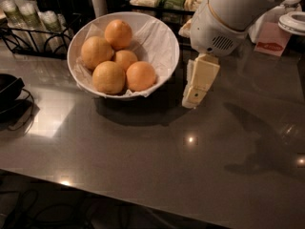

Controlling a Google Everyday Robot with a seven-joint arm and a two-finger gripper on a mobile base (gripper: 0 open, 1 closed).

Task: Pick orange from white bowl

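The white bowl point(164, 42), lined with crumpled white paper, stands at the back left of the grey counter. It holds several oranges. The deeper pinkish orange point(141, 75) lies at the bowl's front right, next to paler ones point(108, 77). My gripper point(194, 90) hangs from the white arm point(233, 13), pointing down just right of the bowl's rim, well above the counter. It holds nothing that I can see and is apart from the fruit.
A black dish point(7, 87) sits at the left edge. A wire rack with bottles point(28, 18) stands left of the bowl. A pink packet point(270, 39) and a white lid point(293, 20) lie at the back right. The counter's front edge runs along the bottom.
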